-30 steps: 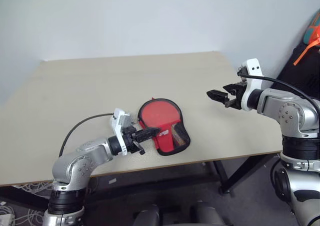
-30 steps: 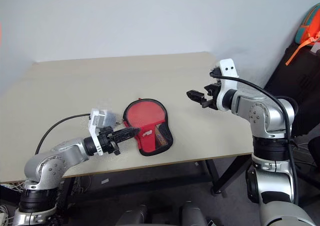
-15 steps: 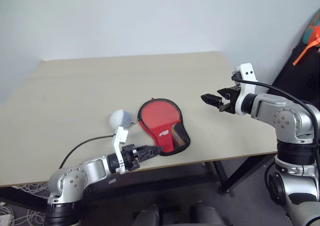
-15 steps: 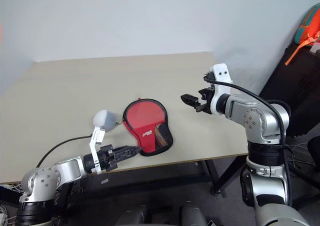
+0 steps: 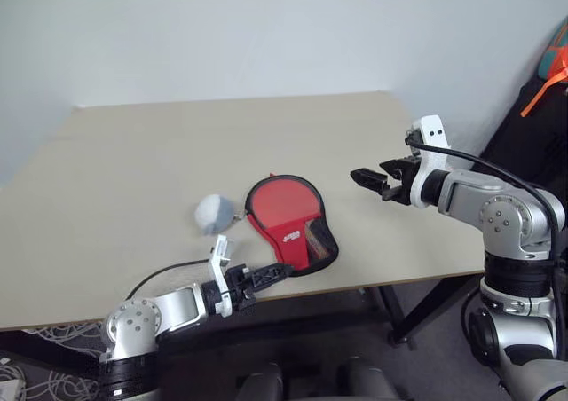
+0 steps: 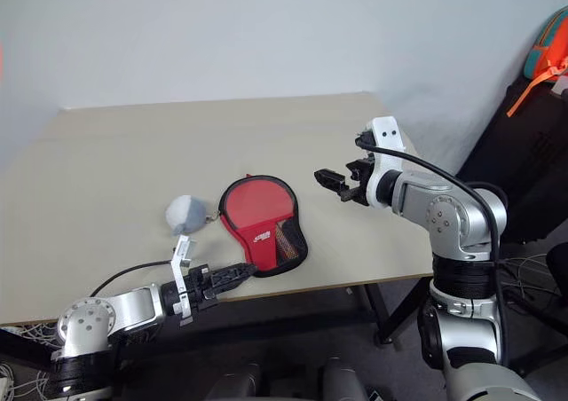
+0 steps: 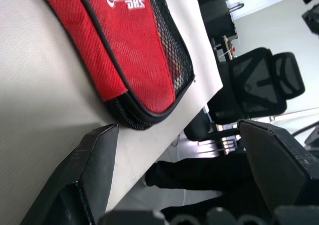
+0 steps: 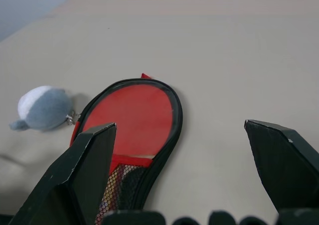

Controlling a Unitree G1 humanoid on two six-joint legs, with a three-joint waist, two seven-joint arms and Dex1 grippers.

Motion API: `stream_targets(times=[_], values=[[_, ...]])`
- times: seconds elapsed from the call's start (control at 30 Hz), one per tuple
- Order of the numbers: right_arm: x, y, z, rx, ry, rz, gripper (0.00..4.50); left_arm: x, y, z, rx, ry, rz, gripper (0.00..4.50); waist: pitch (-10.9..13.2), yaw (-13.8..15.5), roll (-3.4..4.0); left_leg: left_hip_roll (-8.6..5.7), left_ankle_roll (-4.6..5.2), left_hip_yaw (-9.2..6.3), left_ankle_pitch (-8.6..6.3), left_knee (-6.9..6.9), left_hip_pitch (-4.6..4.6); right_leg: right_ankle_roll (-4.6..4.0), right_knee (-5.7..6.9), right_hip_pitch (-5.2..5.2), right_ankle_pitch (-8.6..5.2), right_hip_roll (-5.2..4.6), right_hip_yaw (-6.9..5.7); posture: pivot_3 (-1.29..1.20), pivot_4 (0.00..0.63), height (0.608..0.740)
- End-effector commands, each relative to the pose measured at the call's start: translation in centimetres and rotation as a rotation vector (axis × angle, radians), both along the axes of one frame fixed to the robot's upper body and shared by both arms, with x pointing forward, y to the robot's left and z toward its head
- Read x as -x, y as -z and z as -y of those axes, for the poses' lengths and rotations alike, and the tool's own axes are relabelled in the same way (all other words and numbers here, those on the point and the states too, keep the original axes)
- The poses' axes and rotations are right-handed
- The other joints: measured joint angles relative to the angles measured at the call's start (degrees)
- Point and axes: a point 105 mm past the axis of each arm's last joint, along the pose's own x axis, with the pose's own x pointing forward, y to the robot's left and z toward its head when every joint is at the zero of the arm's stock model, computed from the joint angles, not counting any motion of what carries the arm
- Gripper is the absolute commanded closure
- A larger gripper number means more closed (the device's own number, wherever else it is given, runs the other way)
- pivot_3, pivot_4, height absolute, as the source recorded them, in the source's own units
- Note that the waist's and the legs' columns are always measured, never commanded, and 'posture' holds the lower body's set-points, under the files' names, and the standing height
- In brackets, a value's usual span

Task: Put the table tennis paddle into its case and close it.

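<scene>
The case lies flat near the table's near edge, the paddle showing red through its clear side, apparently already inside. The left gripper hangs spread just off its handle end; the right gripper hovers spread to the right, both holding nothing.

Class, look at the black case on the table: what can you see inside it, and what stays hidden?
Through the clear side of the case shows the table tennis paddle, its round red face. The handle end is covered by the red logo panel and mesh pocket, so it cannot be seen clearly.
</scene>
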Motion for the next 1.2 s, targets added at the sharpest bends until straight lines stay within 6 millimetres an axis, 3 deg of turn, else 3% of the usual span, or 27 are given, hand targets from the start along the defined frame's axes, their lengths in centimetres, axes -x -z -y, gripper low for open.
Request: stream_targets(times=[0.03, 0.47, 0.83, 1.2], values=[[0.2, -1.4, -0.2, -0.019, -0.001, 0.057, 0.00, -0.5, -0.5, 0.7, 0.014, -0.001, -0.003, 0.46, 0.0, 0.0, 0.01, 0.00, 0.00, 0.01, 0.00, 0.00, 0.00, 0.00, 0.00, 0.00, 0.00, 0.00, 0.01, 0.00, 0.000, 0.739], [0.2, -1.2, -0.5, -0.030, 0.006, 0.051, 0.00, -1.4, -1.4, 0.5, -0.016, -0.030, -0.009, 0.46, 0.0, 0.2, 0.04, -0.04, -0.01, -0.03, 0.00, 0.02, 0.00, 0.01, -0.03, 0.04, 0.02, 0.00, 0.01, 0.00, 0.000, 0.739], [0.1, -1.2, -0.6, -0.036, 0.013, 0.050, 0.00, -1.7, -0.5, -1.0, -0.049, -0.075, -0.063, 0.46, 0.0, 0.1, 0.04, -0.01, -0.03, -0.02, -0.02, -0.02, 0.01, 0.01, -0.05, 0.00, 0.02, 0.03, 0.01, 0.00, 0.000, 0.739], [0.2, -1.1, -0.7, -0.039, 0.017, 0.050, 0.00, -2.3, 0.0, 0.5, -0.035, -0.086, -0.086, 0.46, 0.0, 0.3, 0.06, -0.02, -0.03, -0.03, -0.01, -0.01, 0.01, 0.00, -0.08, 0.04, 0.02, 0.02, 0.02, 0.00, 0.000, 0.739]])
